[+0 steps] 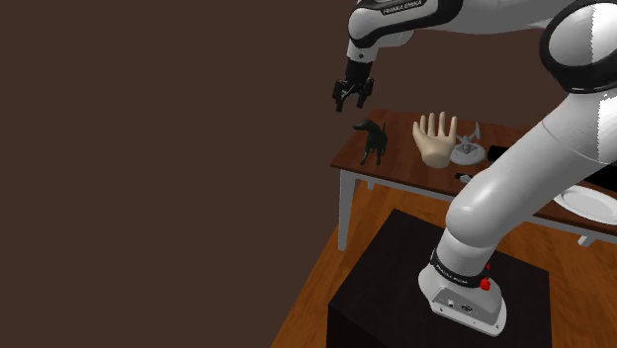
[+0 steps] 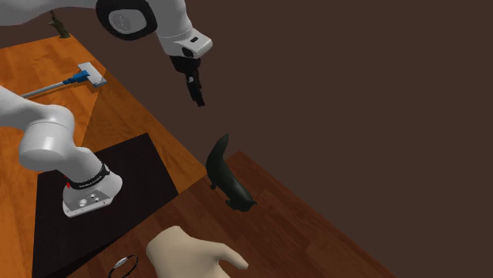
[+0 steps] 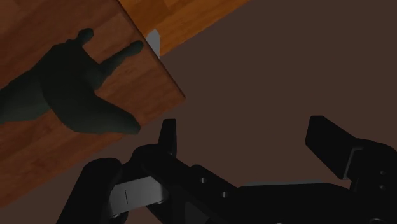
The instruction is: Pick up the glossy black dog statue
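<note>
While gripper (image 3: 245,130) hovers spread, wrist view crops dog statue (image 3: 63,89).

Wrist view: dog (image 3: 57,89) runs off the picture's edge, and I can't tell head end from tail end. Only a sliver of a table leg (image 3: 154,41) peeks past the tabletop (image 3: 146,76) rim. The base of the hand (image 3: 245,137) is cut off.

Shoulder view: plate (image 1: 583,205) is partly behind the arm (image 1: 514,188) and clipped by the right edge. A grey thing (image 1: 467,151) beside the palm model (image 1: 435,138) is too small to name. A black item (image 1: 497,151) is half hidden by the arm, unidentified.

Second exterior view: the palm model is cut by the bottom edge, as is the ring (image 2: 124,264).
</note>
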You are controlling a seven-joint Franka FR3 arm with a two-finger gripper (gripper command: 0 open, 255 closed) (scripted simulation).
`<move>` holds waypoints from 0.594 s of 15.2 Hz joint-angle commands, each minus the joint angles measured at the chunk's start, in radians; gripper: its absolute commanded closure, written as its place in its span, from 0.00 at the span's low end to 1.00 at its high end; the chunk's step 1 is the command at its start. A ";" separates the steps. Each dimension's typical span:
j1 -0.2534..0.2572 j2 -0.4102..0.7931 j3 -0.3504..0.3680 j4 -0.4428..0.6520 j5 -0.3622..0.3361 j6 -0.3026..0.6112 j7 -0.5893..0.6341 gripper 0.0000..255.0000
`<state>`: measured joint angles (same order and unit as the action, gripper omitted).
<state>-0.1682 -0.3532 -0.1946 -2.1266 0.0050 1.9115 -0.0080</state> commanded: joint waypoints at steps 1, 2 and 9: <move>-0.018 0.046 -0.027 0.013 0.010 0.024 0.004 0.00; -0.026 0.072 -0.040 0.026 0.016 0.033 0.005 0.00; -0.084 0.258 -0.132 0.124 0.085 0.083 0.002 0.00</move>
<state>-0.2434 -0.1183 -0.3137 -2.0100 0.0794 1.9838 -0.0057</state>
